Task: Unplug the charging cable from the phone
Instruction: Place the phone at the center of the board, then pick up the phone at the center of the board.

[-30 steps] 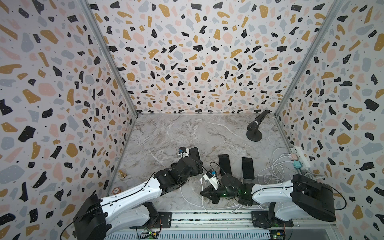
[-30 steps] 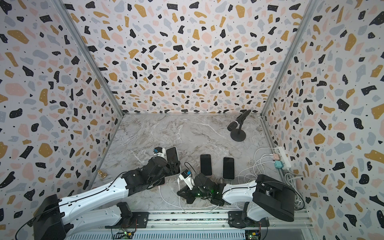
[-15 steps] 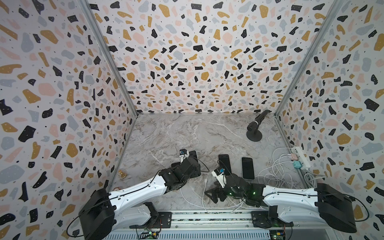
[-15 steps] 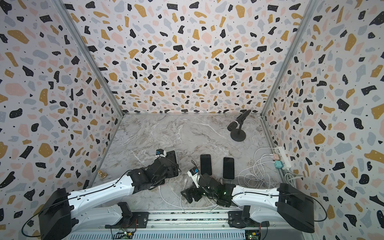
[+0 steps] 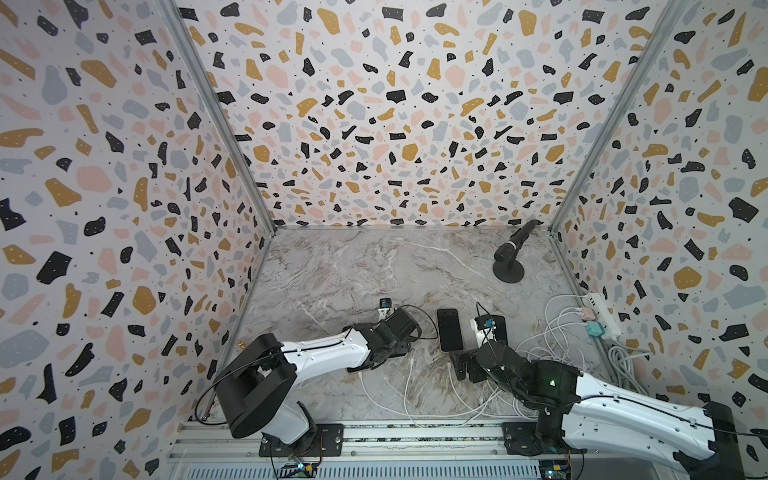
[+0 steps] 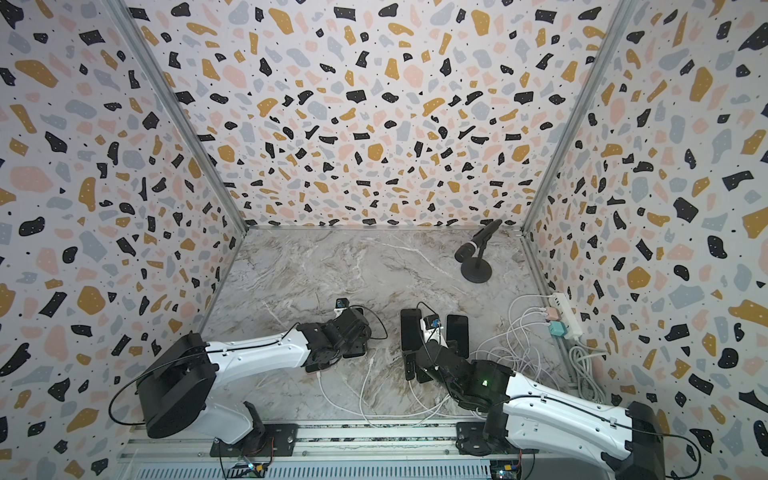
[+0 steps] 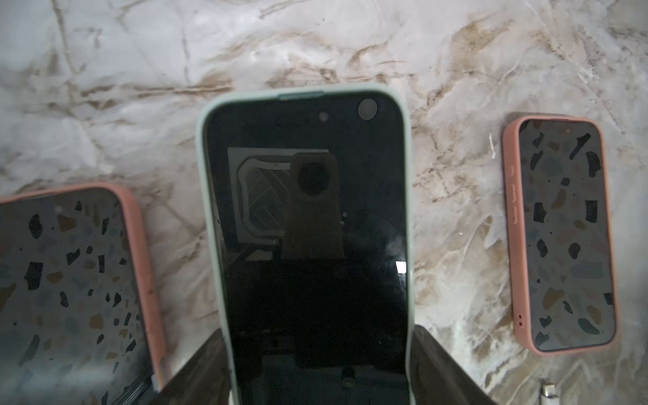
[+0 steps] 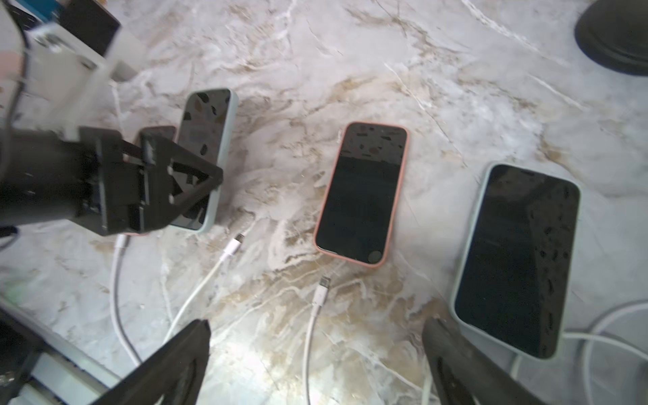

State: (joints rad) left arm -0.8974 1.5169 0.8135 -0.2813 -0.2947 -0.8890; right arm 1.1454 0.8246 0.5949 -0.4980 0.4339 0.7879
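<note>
1. Left jaws are clamped across the lower end of the mint-green-cased phone w/ black screen (image 7: 305,228), one finger on each long edge.
2. Right jaws are spread wide w/ nothing between them, hanging over the grey marble tabletop (image 8: 350,70) above the loose leads.
3. The white charging cable's plug (image 8: 235,244) lies bare on the tabletop just beside that phone's lower end, not in the port.
4. So imo the unplug itself is done. What's left is prob letting go of the phone and backing both arms off.
5. Fwiw the pink-cased phone (image 8: 363,193) has a second loose white plug (image 8: 323,284) near it. Can't tell if the bigger pale-cased phone (image 8: 519,259) is still wired.
</note>
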